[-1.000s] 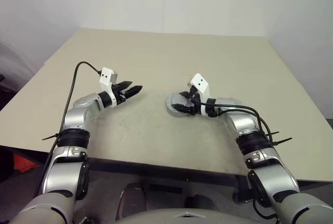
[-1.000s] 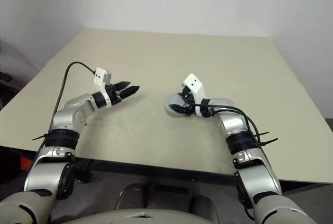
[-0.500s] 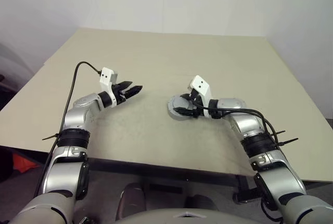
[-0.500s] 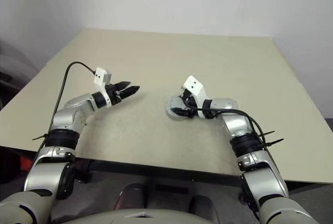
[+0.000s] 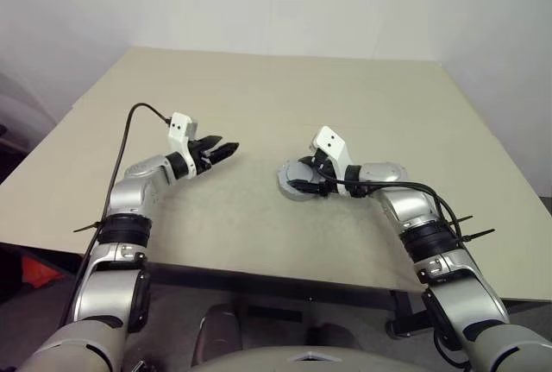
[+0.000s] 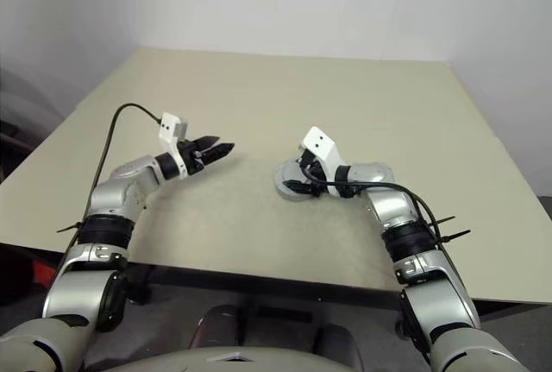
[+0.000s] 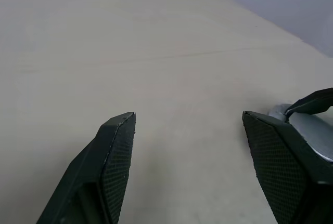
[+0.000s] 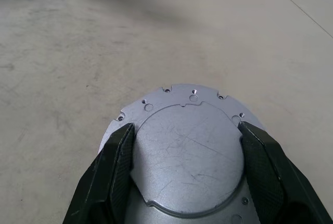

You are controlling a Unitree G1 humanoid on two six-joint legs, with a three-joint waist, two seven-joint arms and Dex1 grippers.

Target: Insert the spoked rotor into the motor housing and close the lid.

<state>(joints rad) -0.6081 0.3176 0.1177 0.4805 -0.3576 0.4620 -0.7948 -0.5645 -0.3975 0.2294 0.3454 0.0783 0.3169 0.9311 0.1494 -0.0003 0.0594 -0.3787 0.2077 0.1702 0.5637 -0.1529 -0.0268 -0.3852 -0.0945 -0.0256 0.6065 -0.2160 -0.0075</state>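
**A:** Where's it at?

**B:** The motor housing [image 8: 187, 156] sits on the counter [image 5: 259, 104] with the lid [image 8: 184, 146] flat on top, so the rotor's hidden if it's inside. My right hand [image 5: 304, 184] straddles it, fingers [image 8: 117, 172] spread wide at its sides; can't tell if they touch. My left hand [image 5: 222, 151] hovers wide open, empty, well apart.

**A:** Risks?

**B:** Guessing, but an uneven squeeze could skid it across the counter or leave the lid crooked.
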